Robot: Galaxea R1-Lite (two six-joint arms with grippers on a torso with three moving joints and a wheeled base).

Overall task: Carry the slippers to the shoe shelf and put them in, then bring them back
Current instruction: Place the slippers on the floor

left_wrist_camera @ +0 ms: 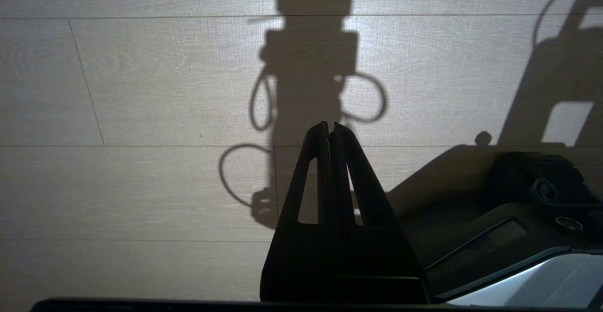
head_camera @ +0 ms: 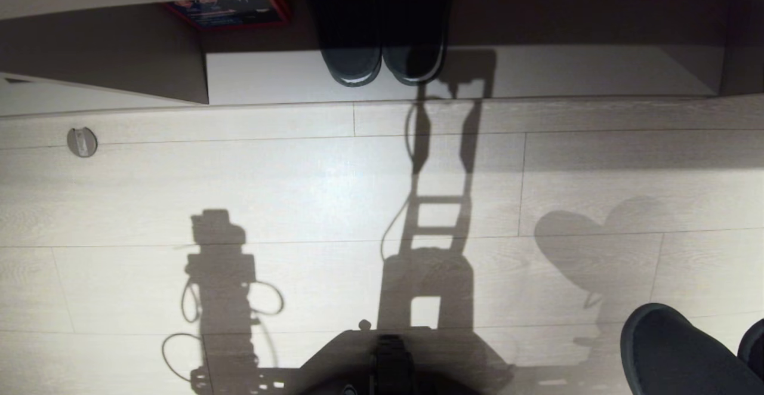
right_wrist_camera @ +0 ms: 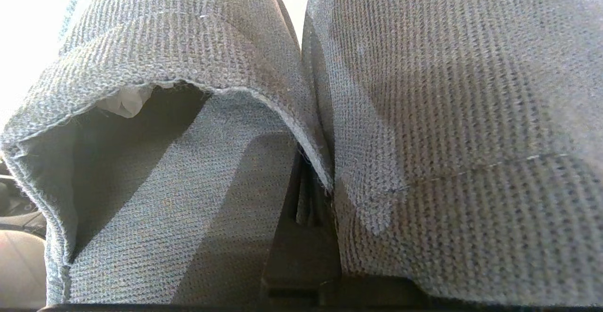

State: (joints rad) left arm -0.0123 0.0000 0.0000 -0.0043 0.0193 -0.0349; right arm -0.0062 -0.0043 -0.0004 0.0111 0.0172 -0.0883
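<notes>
While pale wood-grain floor (head_camera: 268, 180) planks stretch under hard light and sharp robot shadows, the shoe shelf (head_camera: 537, 76), a low open cubby of grey-brown board with a lighter base, runs along the far edge. It houses another dark pair (head_camera: 382, 55) with glossy sole rims, toes outward, beside a red-edged box (head_camera: 230, 13). The slippers (head_camera: 668, 353) hang well apart from it at the near right corner, apparently in transit, carried by the right arm. The right pincer (right_wrist_camera: 306, 199) is pressed together, pinching the two slippers' inner edges between its dark fingers, so the soft charcoal knit uppers sag either side and one slate insole shows. The left pincer (left_wrist_camera: 330, 130) hovers idle over bare floor, its tapered black fingers closed on nothing.
</notes>
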